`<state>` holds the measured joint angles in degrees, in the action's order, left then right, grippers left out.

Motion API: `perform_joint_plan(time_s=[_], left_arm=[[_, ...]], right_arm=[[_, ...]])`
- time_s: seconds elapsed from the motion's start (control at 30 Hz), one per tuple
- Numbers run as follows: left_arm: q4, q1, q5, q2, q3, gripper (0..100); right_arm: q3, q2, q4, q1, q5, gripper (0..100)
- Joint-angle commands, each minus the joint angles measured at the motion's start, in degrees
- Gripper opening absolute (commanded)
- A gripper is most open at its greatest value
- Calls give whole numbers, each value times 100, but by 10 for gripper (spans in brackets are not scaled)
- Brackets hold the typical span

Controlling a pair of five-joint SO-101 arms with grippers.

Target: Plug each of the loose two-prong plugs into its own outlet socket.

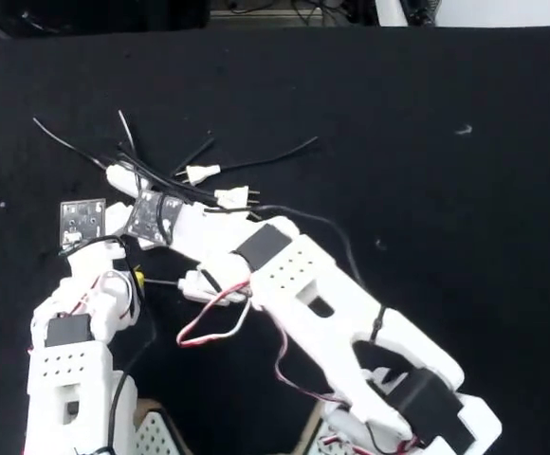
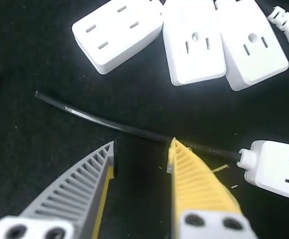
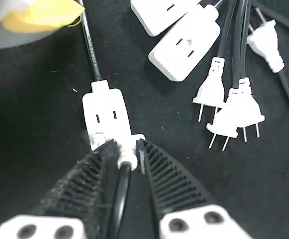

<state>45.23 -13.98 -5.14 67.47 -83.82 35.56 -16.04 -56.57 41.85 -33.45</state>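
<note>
My right gripper (image 3: 126,148) is shut on a white two-prong plug (image 3: 129,149) whose black cord runs back between the black fingers. The plug sits against the end of a white corded socket (image 3: 104,114), seen lying flat (image 1: 197,282) in the high view. That socket's black cord (image 2: 114,127) runs across just ahead of my left gripper (image 2: 142,147), which is open with nothing between its fingers; the yellow fingertip (image 2: 175,147) touches the cord. Four loose white plugs (image 3: 212,89) (image 3: 234,114) (image 3: 266,47) lie beside two more sockets (image 3: 184,45).
Three white socket blocks (image 2: 117,30) (image 2: 194,45) (image 2: 254,47) lie in a row beyond the left gripper. In the high view, two plugs (image 1: 199,173) (image 1: 233,197) and tangled black cords lie past the arms on the black table (image 1: 427,190).
</note>
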Motion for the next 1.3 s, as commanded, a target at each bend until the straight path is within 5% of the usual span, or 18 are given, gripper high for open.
perform_joint_plan(time_s=[0.0,0.4,1.27], left_arm=[[-62,-48,62,53,110,180],[-62,-48,62,53,110,180],[-62,-48,62,53,110,180]], right_arm=[[-233,-312,-299,62,-237,11],[-971,-303,-932,615,255,11],[-1174,435,-791,105,193,11]])
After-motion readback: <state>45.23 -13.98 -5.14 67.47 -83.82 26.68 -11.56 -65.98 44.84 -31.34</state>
